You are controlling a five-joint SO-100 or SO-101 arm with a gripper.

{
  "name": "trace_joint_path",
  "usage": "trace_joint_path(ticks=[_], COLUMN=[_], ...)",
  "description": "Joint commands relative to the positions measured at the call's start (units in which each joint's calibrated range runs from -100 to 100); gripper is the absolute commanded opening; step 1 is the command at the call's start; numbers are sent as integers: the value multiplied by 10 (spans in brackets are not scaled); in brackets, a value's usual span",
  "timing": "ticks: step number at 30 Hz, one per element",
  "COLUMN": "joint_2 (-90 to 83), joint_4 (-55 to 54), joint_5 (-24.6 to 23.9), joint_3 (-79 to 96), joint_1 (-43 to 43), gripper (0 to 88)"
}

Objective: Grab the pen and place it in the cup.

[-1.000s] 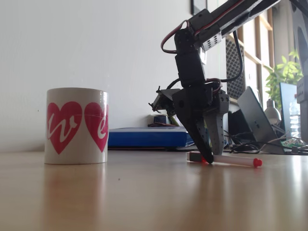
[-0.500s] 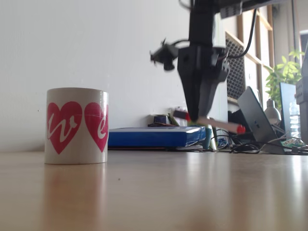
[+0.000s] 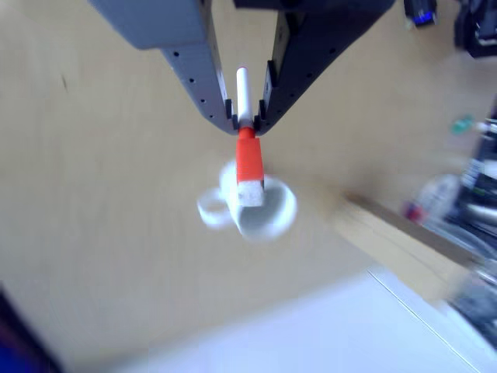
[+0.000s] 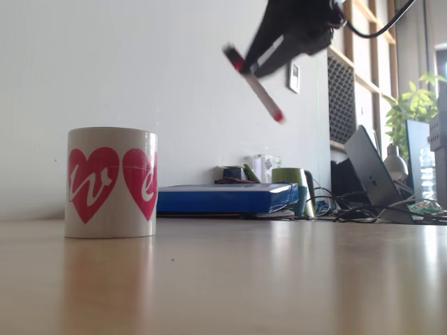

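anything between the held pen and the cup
Nothing. In the fixed view the pen, clamped in the gripper, hangs in open air up and right of the cup, with plain wall behind.

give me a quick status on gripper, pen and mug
Gripper shut on pen, carried high and tilted. Mug upright on table, pen not yet in it. Nothing in the way.

Tilted pen [image 4: 253, 84] above upright cup [image 4: 111, 182]

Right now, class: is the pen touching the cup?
Apart. The fixed view shows the pen held high in the shut tool, with bare wall between it and the cup standing on the table.
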Motion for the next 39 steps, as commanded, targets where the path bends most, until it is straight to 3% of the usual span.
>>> trace_joint_path(ticks=[1, 13, 27, 39], joint_2=[-51, -50, 74, 227], joint_4=[-141, -518, -657, -657], joint_5=[4, 58, 72, 71], joint_3=[25, 220, 202, 30], joint_1=[1, -65, -83, -72], gripper=[10, 10, 10, 10])
